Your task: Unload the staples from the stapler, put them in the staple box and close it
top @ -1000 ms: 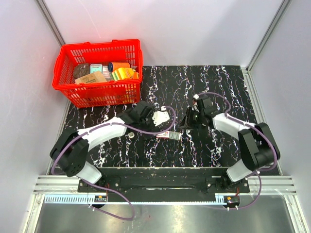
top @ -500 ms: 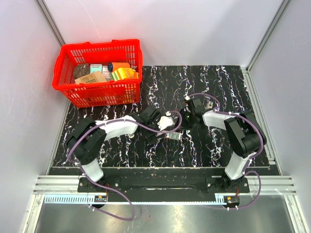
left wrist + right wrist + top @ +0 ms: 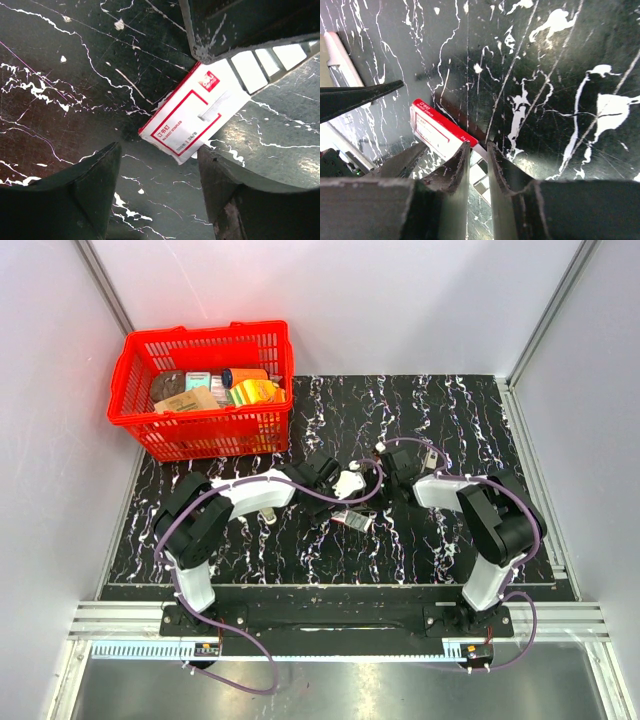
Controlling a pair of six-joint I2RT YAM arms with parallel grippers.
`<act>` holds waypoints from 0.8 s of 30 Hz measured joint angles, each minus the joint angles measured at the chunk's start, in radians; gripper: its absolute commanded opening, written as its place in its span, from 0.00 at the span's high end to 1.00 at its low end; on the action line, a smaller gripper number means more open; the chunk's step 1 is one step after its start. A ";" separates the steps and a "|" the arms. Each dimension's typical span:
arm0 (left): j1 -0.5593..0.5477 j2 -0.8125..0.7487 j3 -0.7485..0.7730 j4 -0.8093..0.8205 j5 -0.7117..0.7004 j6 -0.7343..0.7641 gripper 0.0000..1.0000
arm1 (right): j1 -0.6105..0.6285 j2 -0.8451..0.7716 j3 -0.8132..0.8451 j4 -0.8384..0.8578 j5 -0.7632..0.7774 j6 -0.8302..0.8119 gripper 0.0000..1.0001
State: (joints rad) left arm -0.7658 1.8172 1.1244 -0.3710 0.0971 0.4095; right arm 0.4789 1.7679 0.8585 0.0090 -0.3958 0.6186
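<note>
The red-and-white staples packet shows a silver slotted end by my right gripper's fingers; in the left wrist view that gripper's black finger lies over the packet. My right gripper point(image 3: 478, 150) is nearly closed on it, low over the table near the centre point(image 3: 374, 492). My left gripper point(image 3: 157, 170) is open and empty, its fingertips just short of the packet, beside the right gripper point(image 3: 346, 502). The staples strip is not visible.
The flat red-and-white packet point(image 3: 192, 120) lies on the black marbled mat point(image 3: 450, 530) under both grippers point(image 3: 352, 520), point(image 3: 439, 131). A red basket point(image 3: 200, 432) with several items stands at the back left.
Both arms have folded inwards: the left gripper moved right towards the packet and the right gripper moved left to it. The packet has stayed in place.
</note>
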 measured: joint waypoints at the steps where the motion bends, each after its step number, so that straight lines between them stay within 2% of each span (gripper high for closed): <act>1: -0.001 0.000 0.000 -0.001 -0.001 0.001 0.34 | 0.002 -0.001 -0.006 0.011 -0.005 0.006 0.74; 10: -0.002 0.019 0.027 -0.020 -0.003 0.030 0.36 | 0.038 -0.008 -0.037 0.051 -0.032 0.029 0.75; 14: -0.004 0.026 0.039 -0.030 -0.003 0.047 0.35 | 0.040 -0.051 -0.061 0.005 -0.014 0.023 0.64; 17: -0.004 0.028 0.042 -0.032 -0.003 0.057 0.31 | 0.041 -0.105 -0.072 -0.050 0.027 0.008 0.62; 20: -0.003 0.028 0.045 -0.032 -0.003 0.064 0.27 | 0.041 -0.177 -0.101 -0.077 0.071 0.003 0.64; 24: -0.001 0.027 0.047 -0.041 -0.003 0.073 0.23 | 0.041 -0.259 -0.161 -0.083 0.094 0.003 0.71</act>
State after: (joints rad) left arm -0.7670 1.8446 1.1713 -0.4122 0.0944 0.4828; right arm 0.5201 1.5085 0.6975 -0.0742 -0.3019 0.6220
